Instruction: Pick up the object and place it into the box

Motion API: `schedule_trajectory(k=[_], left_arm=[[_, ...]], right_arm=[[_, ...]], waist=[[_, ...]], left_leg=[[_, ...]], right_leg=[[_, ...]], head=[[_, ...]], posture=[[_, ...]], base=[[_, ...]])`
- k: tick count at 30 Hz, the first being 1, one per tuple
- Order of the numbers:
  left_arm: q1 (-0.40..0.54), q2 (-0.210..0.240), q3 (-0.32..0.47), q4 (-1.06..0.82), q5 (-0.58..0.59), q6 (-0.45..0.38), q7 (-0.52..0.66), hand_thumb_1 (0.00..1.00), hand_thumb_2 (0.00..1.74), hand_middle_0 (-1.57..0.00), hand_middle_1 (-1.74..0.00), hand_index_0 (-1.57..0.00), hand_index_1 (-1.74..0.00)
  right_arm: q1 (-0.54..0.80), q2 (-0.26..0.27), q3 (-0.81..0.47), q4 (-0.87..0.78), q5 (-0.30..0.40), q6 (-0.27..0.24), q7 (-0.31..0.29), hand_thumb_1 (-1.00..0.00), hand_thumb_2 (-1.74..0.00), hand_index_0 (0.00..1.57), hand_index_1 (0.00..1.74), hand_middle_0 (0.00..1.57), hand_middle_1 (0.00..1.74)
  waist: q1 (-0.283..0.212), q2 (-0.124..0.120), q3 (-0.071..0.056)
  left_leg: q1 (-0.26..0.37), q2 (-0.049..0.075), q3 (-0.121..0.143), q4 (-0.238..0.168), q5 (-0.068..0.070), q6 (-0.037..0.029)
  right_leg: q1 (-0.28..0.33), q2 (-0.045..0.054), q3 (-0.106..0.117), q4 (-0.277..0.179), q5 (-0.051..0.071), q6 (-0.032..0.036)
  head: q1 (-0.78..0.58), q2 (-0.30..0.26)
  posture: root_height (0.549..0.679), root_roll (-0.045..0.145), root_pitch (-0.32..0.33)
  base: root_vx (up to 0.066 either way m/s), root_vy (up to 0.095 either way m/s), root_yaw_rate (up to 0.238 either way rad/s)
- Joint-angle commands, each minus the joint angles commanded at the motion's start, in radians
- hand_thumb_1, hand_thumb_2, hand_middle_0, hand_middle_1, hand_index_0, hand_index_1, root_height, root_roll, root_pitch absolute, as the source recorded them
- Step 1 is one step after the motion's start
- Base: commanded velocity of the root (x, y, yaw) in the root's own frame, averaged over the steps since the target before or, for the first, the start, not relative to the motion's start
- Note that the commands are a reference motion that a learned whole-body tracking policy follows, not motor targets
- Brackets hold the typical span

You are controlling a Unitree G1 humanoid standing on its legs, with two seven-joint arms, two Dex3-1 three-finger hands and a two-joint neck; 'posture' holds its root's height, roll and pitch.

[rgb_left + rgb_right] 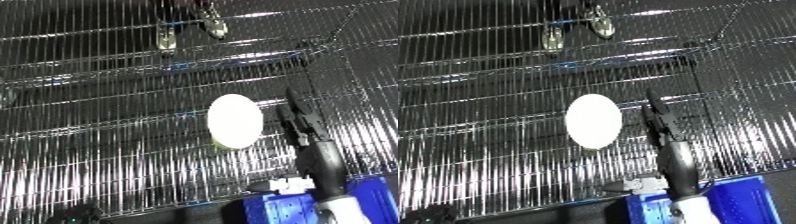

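Silver wire-grid shelf fills the view, blue plastic bin at its near edge. The pale oval disc-like object lies just left of the right robot hand — fingers straight, holding nothing, alongside its long axis.

Shelf: shiny metal wire, bright glints. Disc: smooth, matt, pale. Hand: black, slight sheen. Bin: glossy blue plastic.
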Motion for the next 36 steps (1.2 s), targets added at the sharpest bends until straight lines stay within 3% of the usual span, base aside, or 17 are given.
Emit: schedule_trajectory(k=[10,27,36], left_arm=[[-0.006,0.004,-0.010,-0.029,-0.008,-0.029,-0.002,1.00,1.74,-1.57,-1.74,-1.57,-1.74],[0.002,0.004,-0.018,-0.101,-0.023,-0.023,0.011,1.00,1.74,-1.57,-1.74,-1.57,-1.74],[0.026,0.003,-0.018,-0.132,-0.027,-0.025,0.000,1.00,1.74,-1.57,-1.74,-1.57,-1.74]], right_arm=[[-0.078,-0.004,0.035,0.047,-0.003,0.003,0.011,0.00,0.00,0.00,0.00,0.00,0.00],[-0.196,-0.005,0.081,0.095,-0.008,0.032,0.043,0.00,0.00,0.00,0.00,0.00,0.00],[-0.209,-0.001,0.086,0.109,0.000,0.030,0.050,-0.45,-0.78,0.71,0.78,0.71,0.78]], waist=[[0.012,0.016,0.000],[0.042,0.038,0.000],[0.052,0.045,0.000]], left_leg=[[-0.043,-0.002,-0.002,0.011,0.004,0.0004],[-0.101,-0.020,-0.006,0.029,0.006,0.0073],[-0.118,-0.030,-0.005,0.037,0.005,0.0127]], right_leg=[[-0.041,0.0017,-0.001,0.014,-0.001,-0.0052],[-0.091,0.0033,-0.003,0.027,-0.001,-0.0145],[-0.104,0.0063,-0.001,0.031,-0.001,-0.0164]], head=[[0.036,0.029],[0.096,0.079],[0.116,0.080]], posture=[[0.597,0.027,0.255],[0.591,0.028,0.288],[0.589,0.027,0.300]], base=[[0.000,0.012,0.009],[0.011,0.023,0.020],[0.011,0.013,0.016]])
